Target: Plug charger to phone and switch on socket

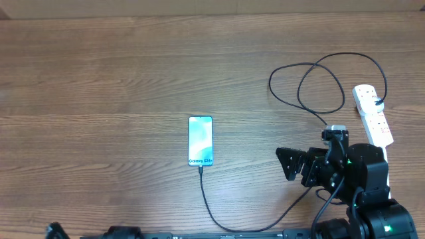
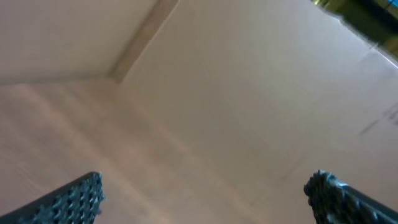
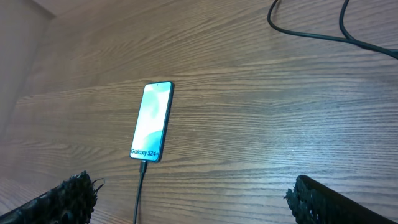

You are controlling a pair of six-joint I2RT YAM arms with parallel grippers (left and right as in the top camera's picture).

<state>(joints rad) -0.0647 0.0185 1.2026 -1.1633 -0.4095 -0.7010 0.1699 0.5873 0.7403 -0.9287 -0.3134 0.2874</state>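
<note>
The lit phone (image 1: 200,141) is laid flat on the tabletop (image 1: 99,79), charger (image 3: 139,194) plugged in, socket (image 1: 372,113) well apart. The left jaws and right jaws are spread wide, empty.

The table (image 1: 99,79) is of brown wood, with a long grain that runs from side to side, and it fills almost the whole overhead view. Along its far edge lies a narrow pale beige strip (image 1: 199,5). In the right wrist view the same wood carries a soft sheen (image 3: 292,155) of light. The left wrist view is blurred and shows pale beige surfaces (image 2: 261,99) that meet at a tan seam (image 2: 140,34).
</note>
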